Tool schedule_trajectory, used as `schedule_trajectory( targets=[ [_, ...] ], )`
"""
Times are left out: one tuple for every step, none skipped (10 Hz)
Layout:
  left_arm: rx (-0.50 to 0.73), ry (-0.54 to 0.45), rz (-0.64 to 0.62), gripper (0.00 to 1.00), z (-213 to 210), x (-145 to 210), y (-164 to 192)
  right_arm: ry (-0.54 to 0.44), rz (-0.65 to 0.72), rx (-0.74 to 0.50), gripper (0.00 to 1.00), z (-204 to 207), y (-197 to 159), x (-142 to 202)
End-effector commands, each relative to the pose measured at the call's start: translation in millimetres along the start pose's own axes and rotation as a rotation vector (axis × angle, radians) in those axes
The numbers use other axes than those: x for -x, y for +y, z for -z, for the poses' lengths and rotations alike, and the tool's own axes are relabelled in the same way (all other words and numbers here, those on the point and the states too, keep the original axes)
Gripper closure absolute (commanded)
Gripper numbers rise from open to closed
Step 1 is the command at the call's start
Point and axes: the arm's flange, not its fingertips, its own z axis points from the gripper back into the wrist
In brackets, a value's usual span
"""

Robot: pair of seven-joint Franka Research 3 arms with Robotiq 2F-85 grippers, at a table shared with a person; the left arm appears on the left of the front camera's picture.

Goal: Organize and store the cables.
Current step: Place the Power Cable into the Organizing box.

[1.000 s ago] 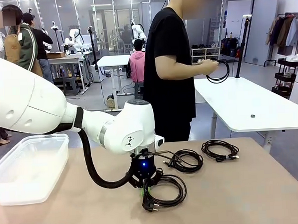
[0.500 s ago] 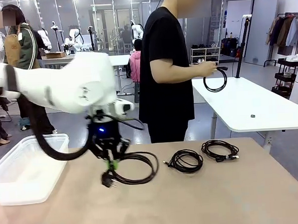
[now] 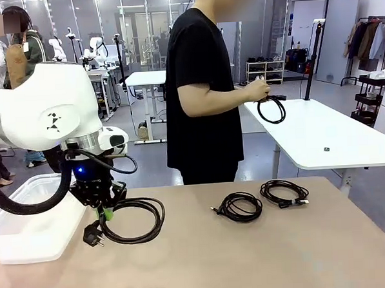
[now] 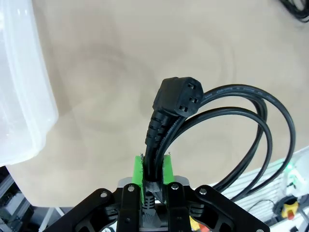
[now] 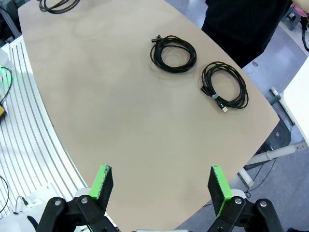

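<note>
1. The left gripper point(image 3: 104, 210) was clamped on the held coil point(image 3: 133, 220), its green pads point(image 4: 139, 170) pinching the cord just behind the connector point(image 4: 177, 96).
2. The loop hung at the gripper's 3 o'clock and the plug point(image 3: 93, 235) at its 7 o'clock. Both appeared clear of the table point(image 3: 282, 255).
3. The bin point(image 3: 36, 246) stood just beside the gripper, at its 9 o'clock.
4. Two coils point(image 3: 241, 206) point(image 3: 284, 193) lay near each other on the table, well apart from the gripper at its 3 o'clock.
5. The right gripper point(image 5: 161, 183) hovered above the table, its jaws wide and empty.
6. A person's hand point(image 3: 259, 89) held a fourth coil point(image 3: 271, 107) at the far side.
7. The step was judged to be carrying the held coil to the bin. The next move called for travel toward 9 o'clock until the whole loop cleared the rim, then lowering and release.
</note>
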Motion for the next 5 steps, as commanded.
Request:
schedule_trajectory(
  targets=[
    [0.004, 0.017, -0.019, 0.85, -3.1, -10.4, -11.0, -0.003, -0.005, -0.001, 0.00, -0.7, -0.2, 0.3],
    [0.004, 0.017, -0.019, 0.85, -3.1, -10.4, -11.0, -0.003, -0.005, -0.001, 0.00, -0.7, -0.2, 0.3],
    [0.004, 0.017, -0.019, 0.85, -3.1, -10.4, -11.0, -0.003, -0.005, -0.001, 0.00, -0.7, -0.2, 0.3],
    [0.004, 0.017, -0.019, 0.85, -3.1, -10.4, -11.0, -0.003, -0.005, -0.001, 0.00, -0.7, -0.2, 0.3],
    [0.004, 0.017, -0.019, 0.85, -3.1, -10.4, -11.0, -0.003, -0.005, -0.001, 0.00, -0.7, -0.2, 0.3]
  ],
)
